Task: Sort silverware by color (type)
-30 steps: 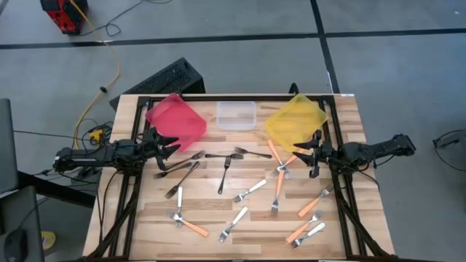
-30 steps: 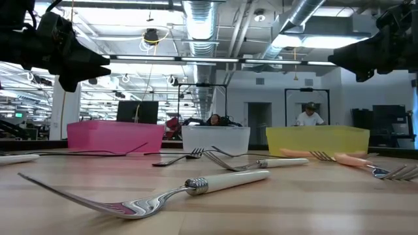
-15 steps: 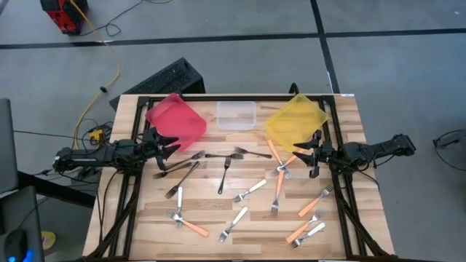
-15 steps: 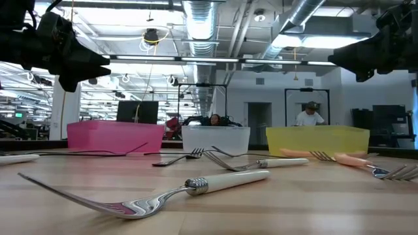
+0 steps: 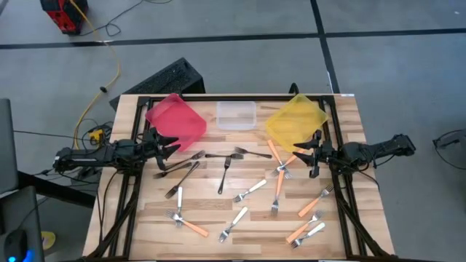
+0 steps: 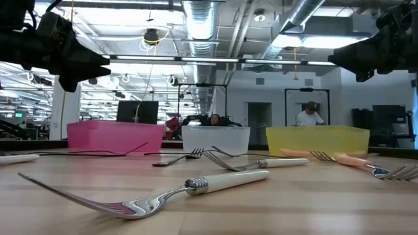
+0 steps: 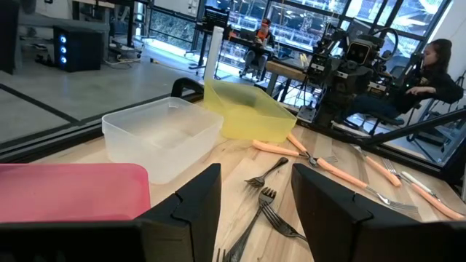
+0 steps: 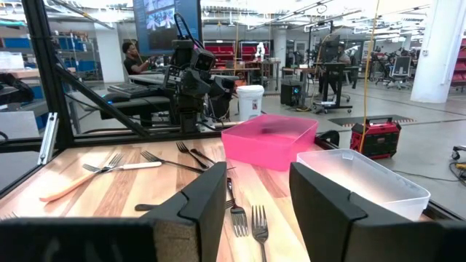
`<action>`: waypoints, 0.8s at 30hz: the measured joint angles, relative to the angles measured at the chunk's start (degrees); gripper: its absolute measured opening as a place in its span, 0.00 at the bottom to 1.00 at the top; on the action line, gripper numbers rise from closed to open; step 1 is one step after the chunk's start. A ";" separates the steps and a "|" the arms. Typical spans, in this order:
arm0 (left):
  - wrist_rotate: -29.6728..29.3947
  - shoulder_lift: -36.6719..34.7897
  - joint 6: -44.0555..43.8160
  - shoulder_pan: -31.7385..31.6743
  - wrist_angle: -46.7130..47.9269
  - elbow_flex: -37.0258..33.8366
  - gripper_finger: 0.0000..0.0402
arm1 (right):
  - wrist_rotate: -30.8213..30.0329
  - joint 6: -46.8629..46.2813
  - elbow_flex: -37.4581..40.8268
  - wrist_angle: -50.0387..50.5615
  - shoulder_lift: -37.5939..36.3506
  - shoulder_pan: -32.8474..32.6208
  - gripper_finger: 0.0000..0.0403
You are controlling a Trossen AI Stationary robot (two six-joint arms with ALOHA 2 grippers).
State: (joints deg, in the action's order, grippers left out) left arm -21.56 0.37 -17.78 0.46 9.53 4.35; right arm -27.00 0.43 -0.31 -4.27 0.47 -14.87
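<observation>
Silverware lies scattered flat on the wooden table [image 5: 342, 116]. Dark forks [image 5: 192, 172] are at the centre left. White-handled forks [image 5: 250, 191] lie in the middle, one close to the low camera [image 6: 222, 181]. Orange-handled forks [image 5: 313, 201] lie mostly at the right. My left gripper [image 5: 171, 145] hovers open at the table's left side, above the near corner of the red bin; its fingers frame dark forks [image 7: 266, 207] farther off. My right gripper [image 5: 302, 154] hovers open at the right side by the yellow bin, with nothing between its fingers [image 8: 256, 178].
Three bins stand along the far edge: red [image 5: 175, 116], clear [image 5: 236, 115], yellow [image 5: 295, 121]. Black arm frames run along both table sides [image 5: 128, 196]. A black box stands beyond the far edge. People sit in the room behind [image 6: 309, 116].
</observation>
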 joint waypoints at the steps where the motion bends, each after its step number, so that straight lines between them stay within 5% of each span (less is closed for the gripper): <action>1: 0.00 0.00 0.00 0.00 0.01 0.00 0.38 | 0.01 0.01 0.00 0.00 -0.01 0.00 0.44; 17: 0.01 0.00 0.00 0.00 -0.01 -0.01 0.38 | 0.00 -0.78 -0.01 0.00 -0.02 0.00 0.44; 24: -0.06 0.02 -0.96 0.01 -0.14 -0.02 0.38 | 0.08 -20.86 -0.01 -0.66 0.00 -0.05 0.44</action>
State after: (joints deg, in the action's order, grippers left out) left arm -21.62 0.38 -18.74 0.47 9.39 4.34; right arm -26.93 -20.43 -0.31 -4.94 0.47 -14.92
